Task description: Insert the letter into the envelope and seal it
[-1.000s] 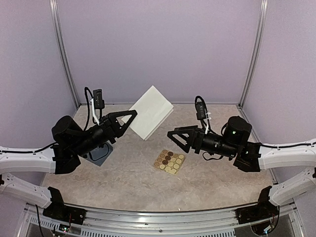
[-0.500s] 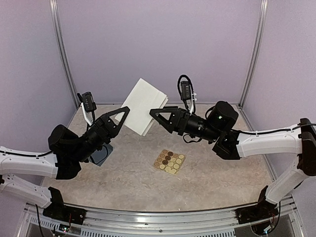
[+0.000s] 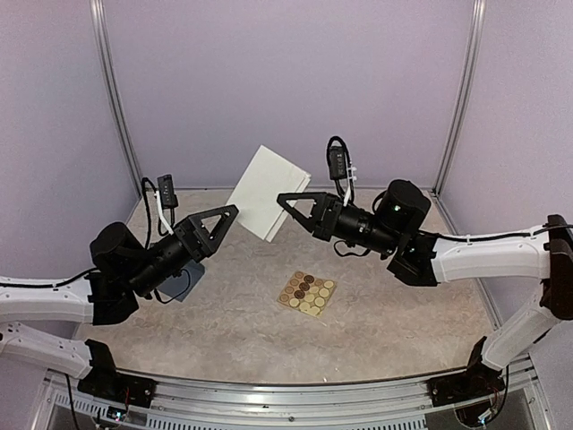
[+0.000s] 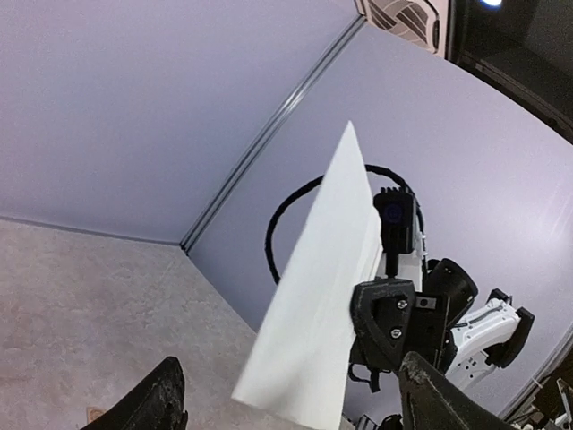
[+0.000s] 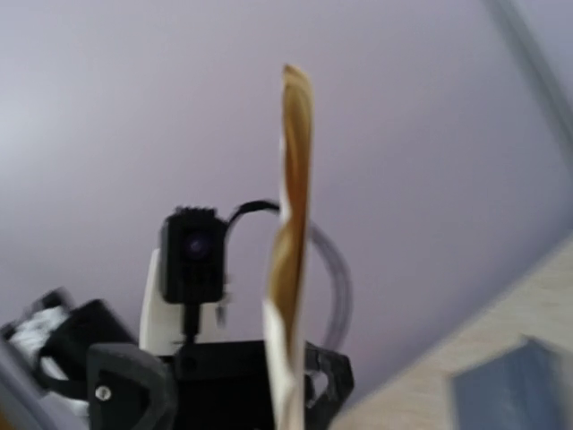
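counter: the beige speckled counter [image 3: 385,313] is carrying only flat things, so the air above it is staying free for handling the sheet.
letter: the beige rectangular paper letter [image 3: 267,190] is hanging tilted in mid-air over the far middle of the counter, between the two arms. its plain white back is facing the top camera.
right fingers: the right fingers [image 3: 294,199] are judged to be clamping the letter's right edge, since nothing else is carrying it. their own camera is showing the sheet edge-on but not the fingers themselves.
left fingers: the left fingers [image 4: 166,399] are standing spread wide beside the letter's lower edge, touching nothing. they are probably waiting to take a fresh hold.
envelope: the slate blue-grey paper envelope [image 3: 183,285] is lying flat at the left, partly under the left arm and well apart from the letter. its flap is not showing.
sticker sheet: the small tan sheet of round gold and brown stickers [image 3: 306,293] is lying flat near the middle, likely waiting for the sealing.
edges: all the letter's corners are hanging free, the lowest one dipping to the right of the left fingers.
room: bare counter is lying open between envelope and sticker sheet. the left arm is likely needing to shift off the envelope before insertion.
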